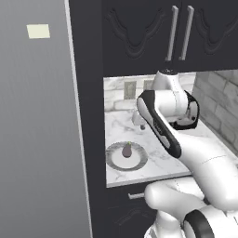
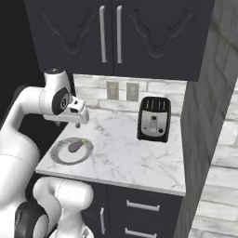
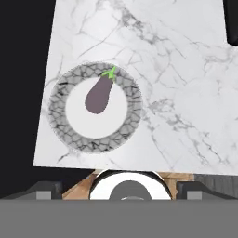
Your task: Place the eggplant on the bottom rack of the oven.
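Note:
The eggplant (image 3: pixel 99 95) lies on a round grey plate (image 3: pixel 131 124), its green stem tip pointing toward the counter's middle. The plate sits near the front left corner of the marble counter (image 2: pixel 125 153). The eggplant (image 1: pixel 127 149) (image 2: pixel 76 145) also appears in both base views. My gripper (image 2: pixel 77 122) (image 1: pixel 140 122) hangs above the counter, a little to the front right of the plate, and points down. Its fingertips (image 3: pixel 45 190) stand far apart at the bottom of the hand view with nothing between them, so it is open. The oven and its bottom rack are out of view.
A black toaster (image 2: pixel 154 119) stands at the counter's back right. Dark upper cabinets with silver handles (image 2: pixel 109 33) hang overhead. A tall grey panel (image 1: pixel 37 139) bounds the left, a brick wall (image 1: pixel 218 107) the right. Drawers (image 2: pixel 142 205) lie under the counter.

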Controlling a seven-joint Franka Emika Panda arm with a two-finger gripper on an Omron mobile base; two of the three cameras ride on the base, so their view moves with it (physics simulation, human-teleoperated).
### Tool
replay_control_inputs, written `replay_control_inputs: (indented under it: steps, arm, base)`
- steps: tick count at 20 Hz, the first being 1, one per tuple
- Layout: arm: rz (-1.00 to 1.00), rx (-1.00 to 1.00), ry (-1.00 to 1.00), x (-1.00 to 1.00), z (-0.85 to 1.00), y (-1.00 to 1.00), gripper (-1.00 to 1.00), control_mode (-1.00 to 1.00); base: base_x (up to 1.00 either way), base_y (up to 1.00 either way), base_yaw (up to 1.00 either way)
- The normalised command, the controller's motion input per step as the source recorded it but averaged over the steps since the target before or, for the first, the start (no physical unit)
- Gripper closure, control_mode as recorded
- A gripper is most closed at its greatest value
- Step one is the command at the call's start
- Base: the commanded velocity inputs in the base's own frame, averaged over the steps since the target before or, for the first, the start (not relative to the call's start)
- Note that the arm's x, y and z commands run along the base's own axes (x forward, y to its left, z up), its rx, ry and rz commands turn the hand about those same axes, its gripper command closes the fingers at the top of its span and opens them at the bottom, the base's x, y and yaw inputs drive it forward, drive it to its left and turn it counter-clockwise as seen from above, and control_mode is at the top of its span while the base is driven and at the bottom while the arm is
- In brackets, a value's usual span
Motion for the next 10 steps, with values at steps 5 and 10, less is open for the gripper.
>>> replay_control_inputs:
  steps: [5,10]
  arm:
    - [0.00,0.02,0.04,0.18,-0.84,0.46,-1.00,-1.00]
    - [-0.10,0.01,0.11,0.45,-0.75,0.57,-1.00,-1.00]
  base:
    - [0.00,0.00,0.00]
    - [0.00,0.00,0.00]
